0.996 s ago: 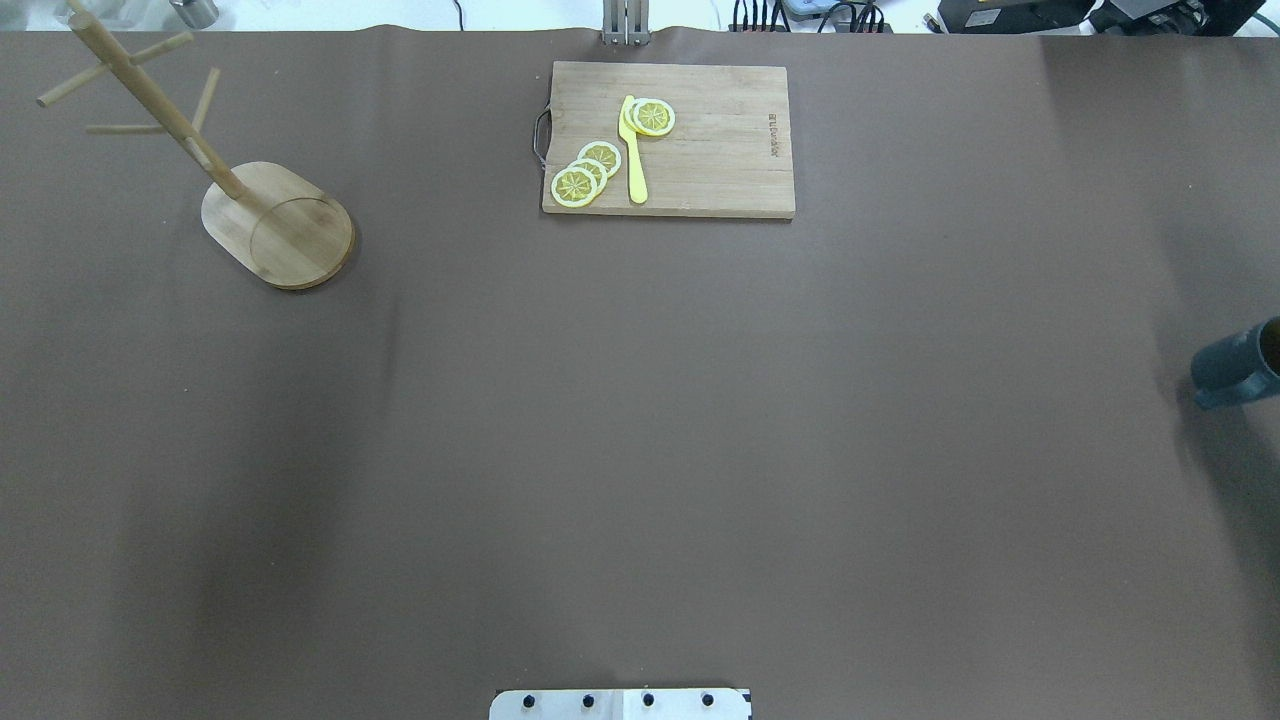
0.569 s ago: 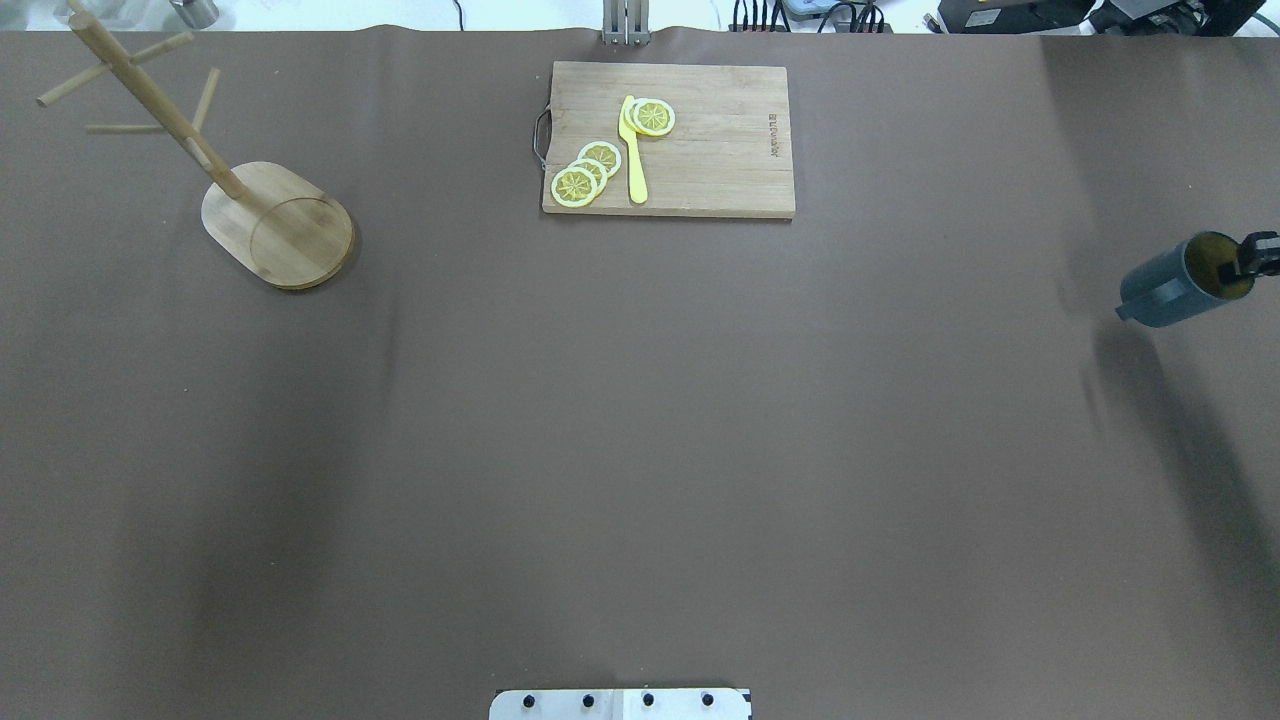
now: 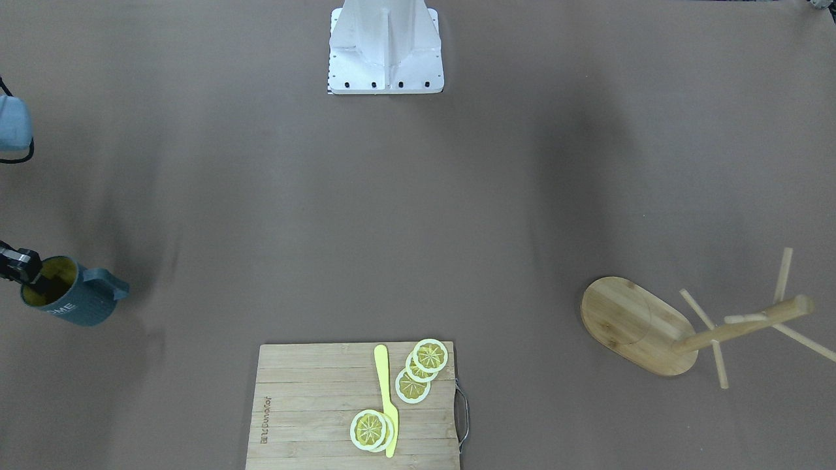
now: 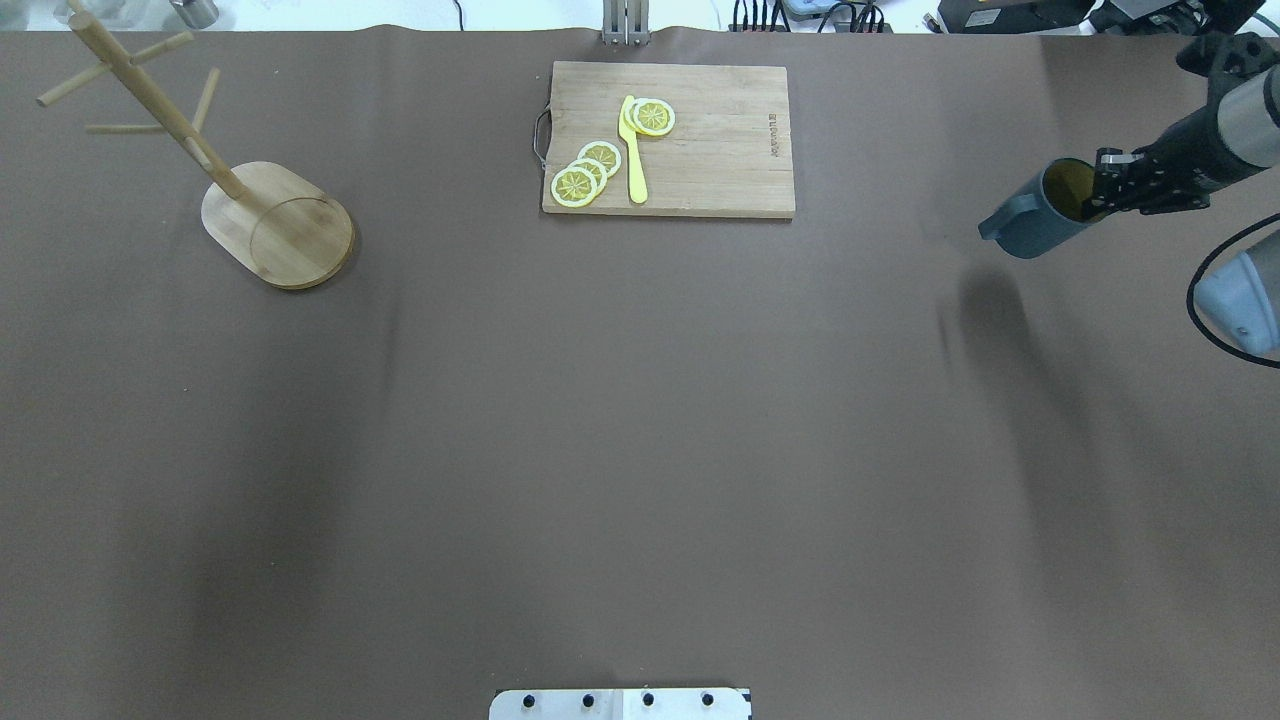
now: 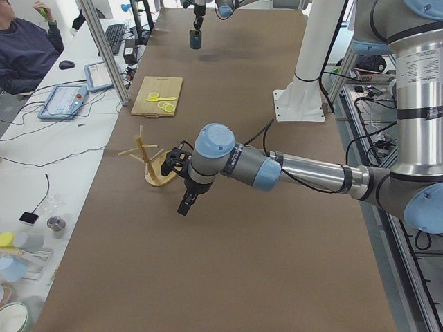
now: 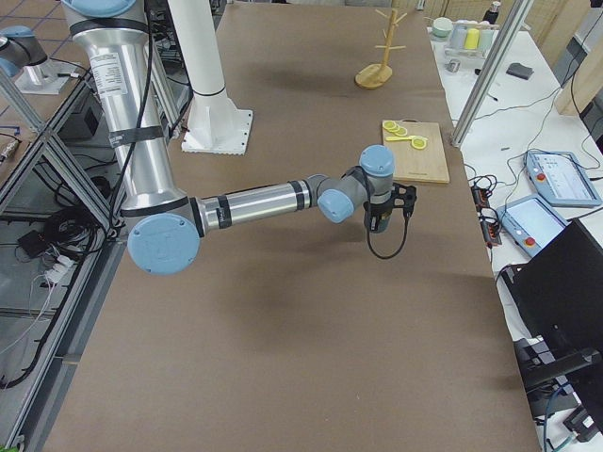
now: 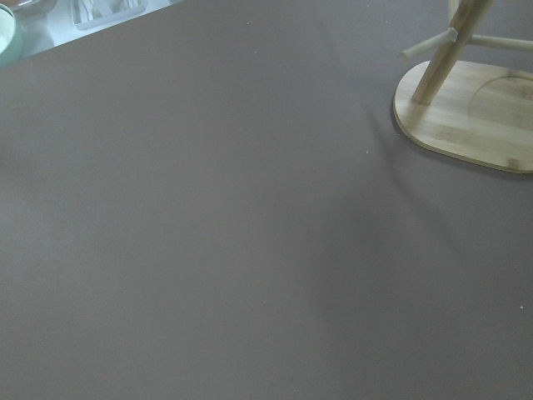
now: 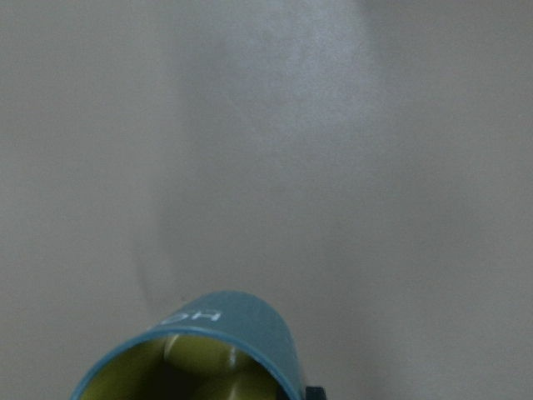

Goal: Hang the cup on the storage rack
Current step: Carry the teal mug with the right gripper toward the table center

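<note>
Front-facing view: at the left edge, grasping the cup by its rim with the right gripper, one finger dipped into the olive interior, the other outside the wall, with the handle turned toward frame centre. Far across, at the lower right, the storage rack, with every peg bare. Between them, at the bottom, a cutting board with lemon slices and a yellow knife.

Overhead view: at the upper right, the same grasp, right gripper clamped on the cup, mouth tipped sideways. Judged lifted clear of the bench, going by the shadow lying apart below it. At the upper left, well apart, the storage rack.

Left side view: small at the top centre, the cup under the far arm. Nearer, the left gripper hovering just beside the storage rack, with nothing visibly carried. Spread or closed, cannot tell from here.

Right side view: at centre, the near arm's wrist, with the cup hidden behind it. Small at the top, the storage rack.

Left wrist view: at the upper right, the base, lower post and some pegs of the storage rack.

Right wrist view: at the bottom edge, the cup, lettering outward.

Judged so far: picked up and in transit. Left to do: crossing the bench, or passing over to the waiting arm, then lining the handle up with a peg, threading it on and letting go.
</note>
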`<state>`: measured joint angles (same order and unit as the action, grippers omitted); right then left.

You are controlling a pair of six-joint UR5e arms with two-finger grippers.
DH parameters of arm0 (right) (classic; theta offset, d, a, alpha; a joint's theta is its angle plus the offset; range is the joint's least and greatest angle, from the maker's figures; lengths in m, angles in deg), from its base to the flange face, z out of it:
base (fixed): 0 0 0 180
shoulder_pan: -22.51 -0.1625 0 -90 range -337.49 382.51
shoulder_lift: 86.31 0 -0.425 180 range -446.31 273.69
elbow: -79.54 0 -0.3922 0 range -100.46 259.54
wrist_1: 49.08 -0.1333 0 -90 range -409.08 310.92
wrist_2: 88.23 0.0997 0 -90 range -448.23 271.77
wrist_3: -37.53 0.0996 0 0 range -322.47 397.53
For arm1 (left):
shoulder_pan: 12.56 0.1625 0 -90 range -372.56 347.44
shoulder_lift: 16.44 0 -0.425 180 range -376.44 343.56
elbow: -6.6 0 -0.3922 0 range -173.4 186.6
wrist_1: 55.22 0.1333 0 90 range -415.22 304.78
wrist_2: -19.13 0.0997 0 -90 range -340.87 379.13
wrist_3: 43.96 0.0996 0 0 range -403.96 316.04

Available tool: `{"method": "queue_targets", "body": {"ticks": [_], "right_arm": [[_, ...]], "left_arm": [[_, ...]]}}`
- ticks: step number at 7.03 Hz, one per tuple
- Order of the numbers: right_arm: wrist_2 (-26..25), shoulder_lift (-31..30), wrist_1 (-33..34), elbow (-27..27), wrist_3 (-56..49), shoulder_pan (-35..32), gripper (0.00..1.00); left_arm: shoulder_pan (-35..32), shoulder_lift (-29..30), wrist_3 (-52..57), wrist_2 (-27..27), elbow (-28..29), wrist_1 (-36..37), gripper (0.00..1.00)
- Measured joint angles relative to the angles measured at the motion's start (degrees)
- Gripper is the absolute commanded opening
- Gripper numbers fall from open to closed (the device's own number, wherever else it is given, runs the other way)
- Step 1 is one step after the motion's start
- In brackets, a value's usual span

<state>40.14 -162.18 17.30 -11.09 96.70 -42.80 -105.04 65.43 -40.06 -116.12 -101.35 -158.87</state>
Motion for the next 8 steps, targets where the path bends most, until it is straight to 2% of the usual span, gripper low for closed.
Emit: {"method": "queue_targets", "body": {"ticks": [4, 6, 8], "right_arm": [[-11.23, 6.71, 18.15, -13.48, 22.9, 13.33, 0.0], [-17.11, 10.63, 23.67, -15.54, 34.34, 20.75, 0.0], [-21.77, 13.64, 25.01, -15.6, 45.11, 26.9, 0.0]], "left_arm": [[0.02, -0.04, -1.22, -0.02, 0.72, -0.91, 0.99], [0.06, -0.04, -1.25, -0.02, 1.08, -0.93, 0.99], [0.03, -0.04, -1.26, -0.02, 1.34, -0.93, 0.99]]}}
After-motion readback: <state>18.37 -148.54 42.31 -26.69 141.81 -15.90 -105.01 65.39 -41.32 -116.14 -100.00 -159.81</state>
